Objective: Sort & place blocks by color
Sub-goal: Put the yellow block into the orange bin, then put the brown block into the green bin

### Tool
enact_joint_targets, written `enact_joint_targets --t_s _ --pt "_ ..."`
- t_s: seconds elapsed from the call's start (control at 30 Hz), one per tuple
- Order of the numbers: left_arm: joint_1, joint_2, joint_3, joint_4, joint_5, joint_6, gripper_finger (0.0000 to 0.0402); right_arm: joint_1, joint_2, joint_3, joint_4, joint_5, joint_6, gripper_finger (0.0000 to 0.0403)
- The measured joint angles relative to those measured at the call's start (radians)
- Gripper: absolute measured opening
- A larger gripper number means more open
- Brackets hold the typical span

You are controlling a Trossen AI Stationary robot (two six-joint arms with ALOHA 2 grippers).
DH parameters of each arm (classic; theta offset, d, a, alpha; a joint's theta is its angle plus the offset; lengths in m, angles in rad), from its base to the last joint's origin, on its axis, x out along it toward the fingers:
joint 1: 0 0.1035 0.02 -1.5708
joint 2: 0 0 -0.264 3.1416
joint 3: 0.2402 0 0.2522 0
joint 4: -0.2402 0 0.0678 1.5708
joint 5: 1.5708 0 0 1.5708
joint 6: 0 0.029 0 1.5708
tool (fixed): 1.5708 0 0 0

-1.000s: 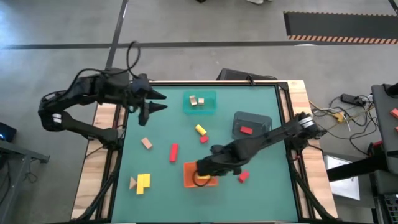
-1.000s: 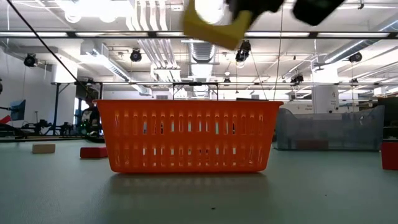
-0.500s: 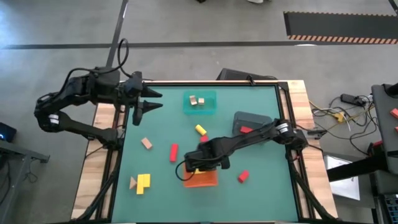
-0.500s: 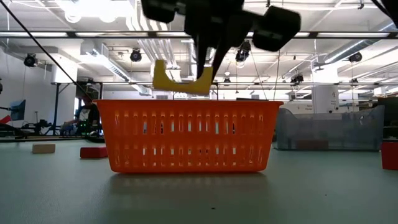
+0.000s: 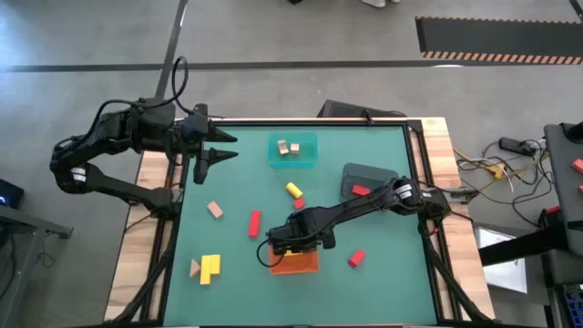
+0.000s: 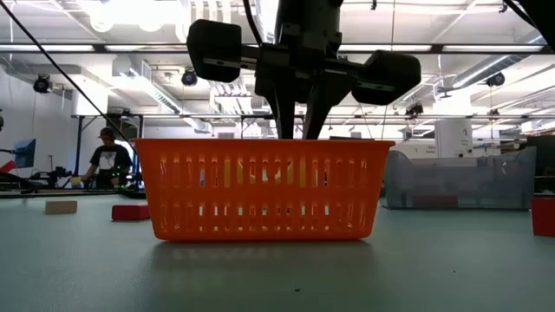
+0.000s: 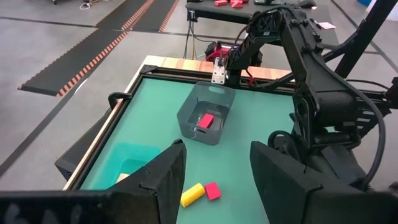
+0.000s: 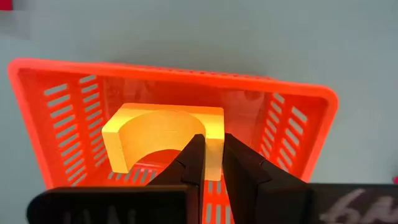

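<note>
A yellow arch block hangs inside the orange basket, near the table's front middle. It shows through the basket's upper slots. My right gripper reaches down into the basket and is shut on the block. My left gripper hovers open over the table's far left corner, touching nothing. A teal tray holds two tan blocks. A grey tray holds a red block. My right gripper pinches one leg of the yellow arch, with one finger in the arch's hollow and one on its outer side. The fingers come from above, pointing steeply down. The block hangs below them inside the basket, at about the height of the upper slots.
Loose on the mat lie red blocks, a yellow bar, a yellow L-shaped piece and tan pieces. In the low view a person stands in the room behind.
My right gripper has come down, shifting toward the table's left, and has tipped more steeply. It has carried the yellow arch from high above the basket down inside its walls.
</note>
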Motion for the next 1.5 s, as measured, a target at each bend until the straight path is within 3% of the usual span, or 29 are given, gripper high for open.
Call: enact_joint_targets --t_s 0.77,1.2,1.5 --pt "0.0 0.048 0.0 0.005 -0.007 0.0 0.0164 -0.005 0.0 -0.014 0.009 -0.002 -0.042 0.0041" --pt "0.0 0.069 0.0 0.005 -0.007 -0.001 0.0164 -0.011 -0.008 -0.013 0.006 -0.006 -0.075 0.0137" --pt "0.0 0.069 -0.01 -0.003 -0.007 -0.087 0.0164 -0.014 -0.122 -0.013 -0.096 0.022 -0.224 0.0147"
